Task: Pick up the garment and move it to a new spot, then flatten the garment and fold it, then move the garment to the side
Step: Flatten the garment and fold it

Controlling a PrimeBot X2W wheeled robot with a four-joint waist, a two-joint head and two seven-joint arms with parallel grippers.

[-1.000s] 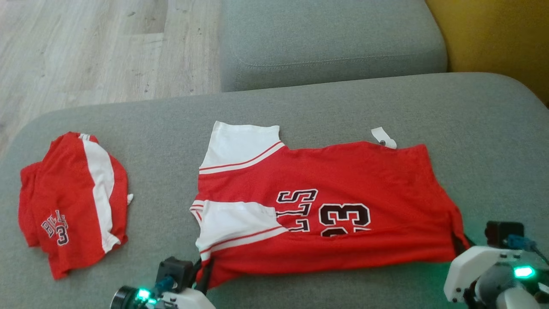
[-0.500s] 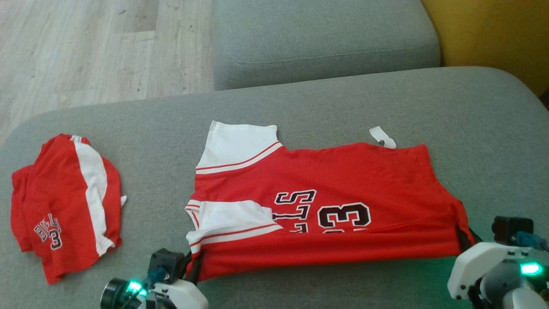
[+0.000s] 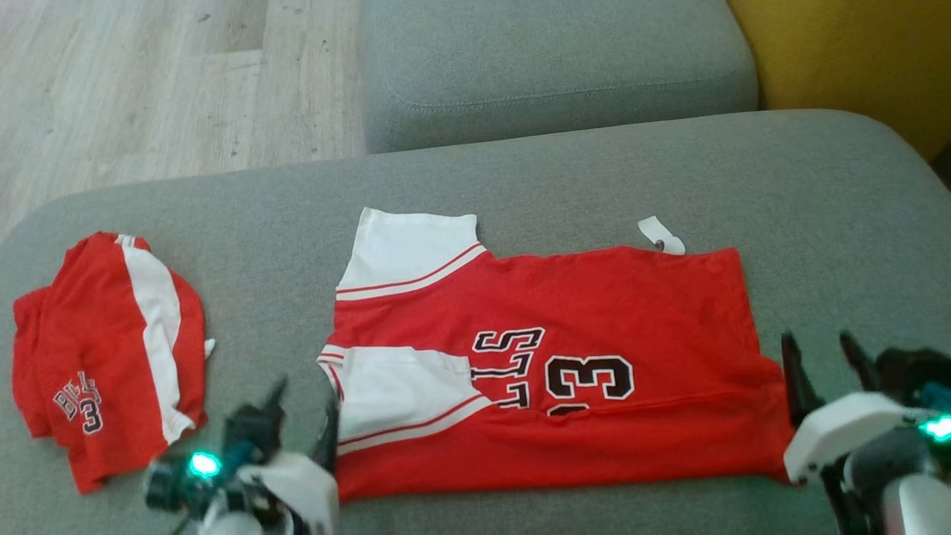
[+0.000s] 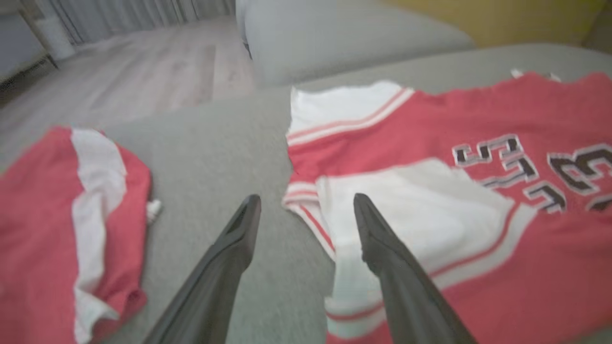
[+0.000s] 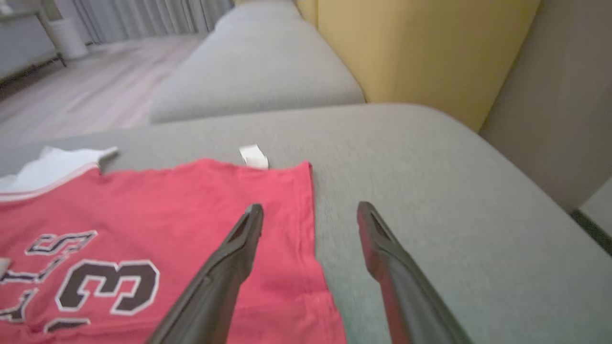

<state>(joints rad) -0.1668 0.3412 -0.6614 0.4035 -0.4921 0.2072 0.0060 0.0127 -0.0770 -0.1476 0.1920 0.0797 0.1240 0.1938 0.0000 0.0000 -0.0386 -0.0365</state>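
A red and white jersey (image 3: 565,357) with black lettering and the number 23 lies spread on the grey cushion (image 3: 520,178), its near edge folded over. My left gripper (image 3: 301,405) hovers open at the jersey's near left corner, beside the white shoulder panel (image 4: 420,224). The left wrist view shows its fingers (image 4: 229,258) apart with nothing between them. At the jersey's right hem (image 5: 306,210), my right gripper (image 3: 821,360) is also open and lifted clear of the cloth. A small white tag (image 3: 661,235) sticks out at the far edge.
Matching red shorts (image 3: 104,371) with a white stripe lie bunched at the cushion's left end. A second grey cushion (image 3: 550,67) sits behind, wooden floor (image 3: 148,82) to the far left, and a yellow surface (image 3: 854,59) to the far right.
Both grippers have let go of the jersey's near edge, opened and lifted. The folded edge now lies flat. The camera shifted slightly.
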